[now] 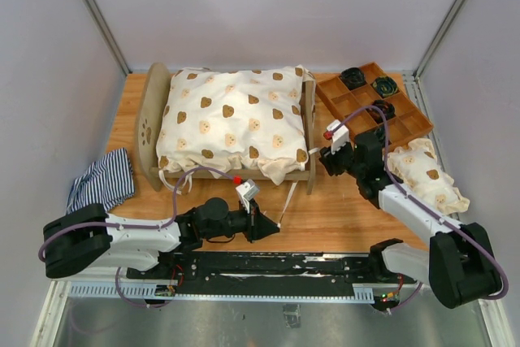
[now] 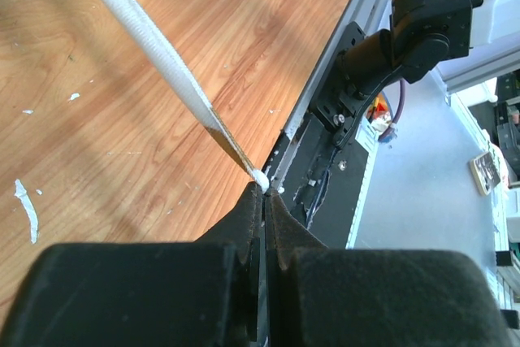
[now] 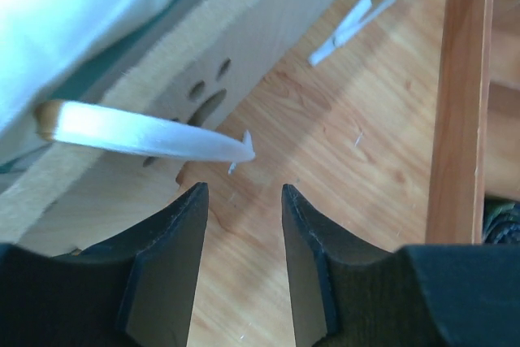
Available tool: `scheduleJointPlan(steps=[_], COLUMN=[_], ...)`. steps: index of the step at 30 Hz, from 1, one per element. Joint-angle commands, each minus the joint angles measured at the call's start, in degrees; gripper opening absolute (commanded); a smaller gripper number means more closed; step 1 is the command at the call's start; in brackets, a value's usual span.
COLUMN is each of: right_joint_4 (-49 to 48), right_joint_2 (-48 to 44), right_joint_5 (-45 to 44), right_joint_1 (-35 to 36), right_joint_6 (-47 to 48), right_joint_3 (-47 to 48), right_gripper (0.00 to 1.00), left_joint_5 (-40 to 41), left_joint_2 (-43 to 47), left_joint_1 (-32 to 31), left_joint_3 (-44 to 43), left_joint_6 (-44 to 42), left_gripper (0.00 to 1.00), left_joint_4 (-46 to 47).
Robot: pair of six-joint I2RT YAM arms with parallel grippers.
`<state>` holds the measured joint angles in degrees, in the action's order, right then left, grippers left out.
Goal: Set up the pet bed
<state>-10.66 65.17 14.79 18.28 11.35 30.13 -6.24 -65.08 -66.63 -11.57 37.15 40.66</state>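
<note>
The pet bed stands at the table's back: a plywood frame with a paw cutout in its headboard. A cream cover printed with bear faces lies over it. One white tie strap runs from the cover's near right corner down to my left gripper. In the left wrist view that gripper is shut on the end of the strap. My right gripper sits at the bed's right end board, open, with another loose strap just beyond its left fingertip.
A brown compartment tray holding dark coiled items sits at the back right, its edge close beside the right gripper. A small bear-print pillow lies under the right arm. A striped cloth lies at the left.
</note>
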Motion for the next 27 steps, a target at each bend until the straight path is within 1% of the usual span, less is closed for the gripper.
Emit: scheduleJointPlan(steps=[1, 2, 5, 7, 12, 15, 17, 19, 21, 24, 27], right_joint_4=[-11.0, -13.1, -12.5, -11.3, -13.4, -14.6, -14.2, -13.1, -12.9, -8.9, 3.1], right_joint_2=[0.6, 1.4, 4.1, 6.2, 11.4, 13.2, 14.0, 14.4, 14.2, 13.4, 10.6], right_joint_5=[8.3, 7.6, 6.0, 7.6, 11.2, 12.6, 14.3, 14.6, 14.8, 13.8, 12.2], right_joint_1=[-1.0, -1.0, -1.1, -1.3, -1.6, -2.3, -2.8, -3.4, -4.0, -4.2, -4.2], right_joint_6=[10.5, 10.8, 12.4, 13.7, 14.9, 14.7, 14.4, 13.9, 12.4, 8.6, 2.9], right_joint_3=[-3.7, -3.8, -1.8, 0.2, 3.2, 4.5, 5.9, 6.7, 6.5, 8.1, 12.6], right_gripper=[0.43, 0.43, 0.43, 0.42, 0.40, 0.37, 0.28, 0.09, 0.01, 0.00, 0.00], left_joint_5=[-1.3, -1.3, -1.4, -1.5, -1.3, -0.7, -0.3, 0.2, 0.3, 0.6, 0.5], left_joint_2=[-0.5, -0.6, -1.0, -1.2, -0.7, 0.0, 0.4, 0.4, 0.5, 1.0, 1.7], left_joint_1=[-0.7, -0.8, -0.7, -0.7, -0.7, -0.7, -0.7, -0.7, -0.7, -0.7, -0.7], left_joint_3=[-1.3, -1.4, -1.8, -1.9, -1.8, -1.2, -0.9, -0.8, -0.7, -0.3, -0.3], left_joint_6=[0.4, 0.3, -0.3, -0.2, -0.7, -0.6, -0.6, -0.6, -0.6, -0.6, -1.1], left_gripper=[0.00, 0.00, 0.00, 0.00, 0.00, 0.00, 0.00, 0.00, 0.00, 0.00, 0.00], left_joint_4=[1.6, 1.7, 1.6, 1.6, 1.7, 1.6, 1.6, 1.6, 1.6, 1.7, 1.7])
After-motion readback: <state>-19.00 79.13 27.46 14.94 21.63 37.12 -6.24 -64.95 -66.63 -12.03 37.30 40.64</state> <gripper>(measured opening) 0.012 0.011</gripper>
